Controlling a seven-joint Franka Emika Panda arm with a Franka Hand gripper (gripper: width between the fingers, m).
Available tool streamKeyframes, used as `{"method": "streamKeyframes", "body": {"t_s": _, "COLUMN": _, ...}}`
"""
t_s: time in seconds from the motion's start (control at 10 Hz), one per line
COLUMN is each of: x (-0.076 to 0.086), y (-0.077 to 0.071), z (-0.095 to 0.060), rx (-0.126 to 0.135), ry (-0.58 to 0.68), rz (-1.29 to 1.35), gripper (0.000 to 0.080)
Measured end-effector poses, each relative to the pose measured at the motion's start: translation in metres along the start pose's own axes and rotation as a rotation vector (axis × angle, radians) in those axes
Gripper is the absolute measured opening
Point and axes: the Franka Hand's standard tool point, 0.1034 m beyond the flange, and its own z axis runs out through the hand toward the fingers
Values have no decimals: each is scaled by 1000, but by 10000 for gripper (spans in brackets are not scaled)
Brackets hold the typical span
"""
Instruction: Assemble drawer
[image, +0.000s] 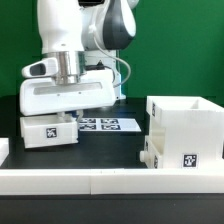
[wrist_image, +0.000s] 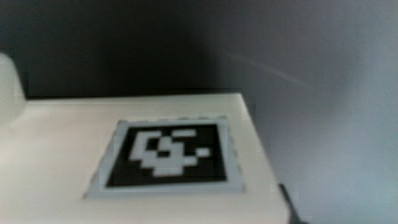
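hanging low over the exterior view's left side of the black table, the arm's gripper sits just above a small white tray that rests flat on the tabletop with a black-and-white tag on its side facing the camera. the fingertips are hidden between the white gripper body and the tray, so whether they are spread or closed cannot be told, but they are gripping the tray. the wrist view is blurred and shows the white tray surface up close with a square tag on it, dark table beyond; no fingers are visible there either. on the exterior view's right stands the tall cube-like shell, open at the top, with a second shallow tray just in front of it and touching or nearly touching it, a tag on its front face. the marker board lies flat on the table behind, between the first tray and the shell. a low white border rail runs along the table's near edge.
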Motion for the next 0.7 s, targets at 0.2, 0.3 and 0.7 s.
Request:
{"method": "streamKeyframes", "body": {"t_s": 0.2, "x": 31, "y": -17, "z": -11, "rx": 21, "ry": -2, "rz": 11, "gripper": 42}}
{"method": "streamKeyframes", "body": {"t_s": 0.3, "x": 44, "y": -21, "z": -15, "rx": 30, "ry": -1, "rz": 1, "gripper": 42}}
{"method": "streamKeyframes", "body": {"t_s": 0.7, "x": 60, "y": -18, "z": -19, "rx": 33, "ry": 10, "rz": -132, "gripper": 42}}
